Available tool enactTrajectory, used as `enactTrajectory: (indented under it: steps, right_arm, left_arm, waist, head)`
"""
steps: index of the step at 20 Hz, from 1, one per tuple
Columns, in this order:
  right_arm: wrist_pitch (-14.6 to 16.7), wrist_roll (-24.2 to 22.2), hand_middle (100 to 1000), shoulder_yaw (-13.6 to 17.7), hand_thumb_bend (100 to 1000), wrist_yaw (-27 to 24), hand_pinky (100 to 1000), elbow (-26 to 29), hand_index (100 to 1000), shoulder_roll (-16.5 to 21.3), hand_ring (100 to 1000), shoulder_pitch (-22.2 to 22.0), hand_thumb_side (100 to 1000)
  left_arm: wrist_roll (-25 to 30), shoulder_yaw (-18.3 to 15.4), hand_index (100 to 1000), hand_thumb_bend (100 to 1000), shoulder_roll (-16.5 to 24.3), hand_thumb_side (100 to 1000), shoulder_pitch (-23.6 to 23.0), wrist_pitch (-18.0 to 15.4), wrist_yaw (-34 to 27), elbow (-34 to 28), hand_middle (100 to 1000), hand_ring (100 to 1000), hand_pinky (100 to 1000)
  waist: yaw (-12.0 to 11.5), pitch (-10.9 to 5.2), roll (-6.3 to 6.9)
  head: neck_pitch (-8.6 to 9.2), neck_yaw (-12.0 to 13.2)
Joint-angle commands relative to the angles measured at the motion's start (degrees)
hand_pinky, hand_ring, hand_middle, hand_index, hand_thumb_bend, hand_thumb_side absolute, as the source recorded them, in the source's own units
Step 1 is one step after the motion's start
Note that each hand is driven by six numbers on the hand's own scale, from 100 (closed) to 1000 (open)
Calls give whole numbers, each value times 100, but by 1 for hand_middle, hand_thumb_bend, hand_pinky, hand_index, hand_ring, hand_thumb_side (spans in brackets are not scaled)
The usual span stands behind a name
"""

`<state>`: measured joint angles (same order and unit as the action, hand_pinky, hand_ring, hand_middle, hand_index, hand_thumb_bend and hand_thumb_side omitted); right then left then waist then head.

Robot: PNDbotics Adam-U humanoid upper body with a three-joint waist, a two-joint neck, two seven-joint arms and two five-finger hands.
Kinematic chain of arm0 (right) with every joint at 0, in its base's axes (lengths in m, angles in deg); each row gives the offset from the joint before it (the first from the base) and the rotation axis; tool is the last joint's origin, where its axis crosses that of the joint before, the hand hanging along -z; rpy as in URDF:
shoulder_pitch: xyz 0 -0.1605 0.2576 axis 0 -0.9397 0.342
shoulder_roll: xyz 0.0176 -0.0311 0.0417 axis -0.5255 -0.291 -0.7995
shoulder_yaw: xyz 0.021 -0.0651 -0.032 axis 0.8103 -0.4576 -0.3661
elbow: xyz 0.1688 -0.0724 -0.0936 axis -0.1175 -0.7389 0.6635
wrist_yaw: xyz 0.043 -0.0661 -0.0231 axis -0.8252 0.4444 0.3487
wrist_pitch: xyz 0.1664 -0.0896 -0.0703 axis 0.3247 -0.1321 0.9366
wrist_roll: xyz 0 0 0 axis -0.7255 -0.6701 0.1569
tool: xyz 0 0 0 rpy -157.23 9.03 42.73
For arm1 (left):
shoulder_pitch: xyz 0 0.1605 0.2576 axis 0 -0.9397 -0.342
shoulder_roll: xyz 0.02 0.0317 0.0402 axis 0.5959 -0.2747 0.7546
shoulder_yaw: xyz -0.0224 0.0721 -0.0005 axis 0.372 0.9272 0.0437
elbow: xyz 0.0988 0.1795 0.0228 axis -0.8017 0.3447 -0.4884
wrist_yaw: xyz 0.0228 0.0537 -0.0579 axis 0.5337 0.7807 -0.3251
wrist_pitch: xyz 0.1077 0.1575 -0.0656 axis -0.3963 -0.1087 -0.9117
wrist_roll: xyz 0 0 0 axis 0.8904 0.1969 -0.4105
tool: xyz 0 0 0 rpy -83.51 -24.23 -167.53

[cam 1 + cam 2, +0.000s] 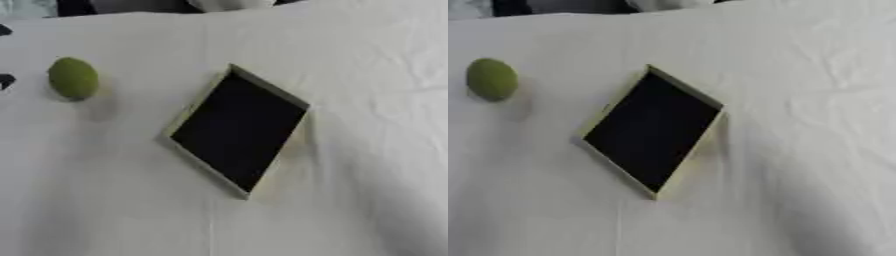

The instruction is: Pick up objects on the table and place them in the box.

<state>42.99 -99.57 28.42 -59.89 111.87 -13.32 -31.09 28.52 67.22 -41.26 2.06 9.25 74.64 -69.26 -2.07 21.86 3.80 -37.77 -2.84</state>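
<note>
One green round object on white cloth, left of dark-lined box — robot hand unseen, state unknowable.

Ball left of box

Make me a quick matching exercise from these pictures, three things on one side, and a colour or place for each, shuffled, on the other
Things:
1. round fruit
2. box
3. cloth

Descriptions:
A. white and wrinkled, covering the table
B. green, lying at the left
C. dark inside, pale rim, in the middle, turned askew

Pairs: 1-B, 2-C, 3-A
</note>
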Motion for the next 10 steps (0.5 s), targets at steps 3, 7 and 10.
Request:
enactTrajectory:
  steps: [3,7,10]
  right_arm:
    - [-1,-41,606,6,100,-28,707,121,846,147,798,42,538]
    - [-6,-62,606,-6,100,-33,707,121,846,159,799,35,538]
    - [-8,-79,605,-15,100,-39,707,121,846,157,799,35,537]
  left_arm:
    - [2169,136,912,317,204,100,137,-1154,-552,-118,852,903,914]
    - [2827,349,926,317,225,362,130,-1155,-971,-253,870,924,939]
    - [2870,508,915,355,186,468,131,-1155,-1030,-317,857,922,939]
  waist:
    - [-12,-152,33]
    - [-5,-156,48]
    - [9,-153,49]
  head:
    - [-18,-33]
    - [-7,-22]
    - [-9,-13]
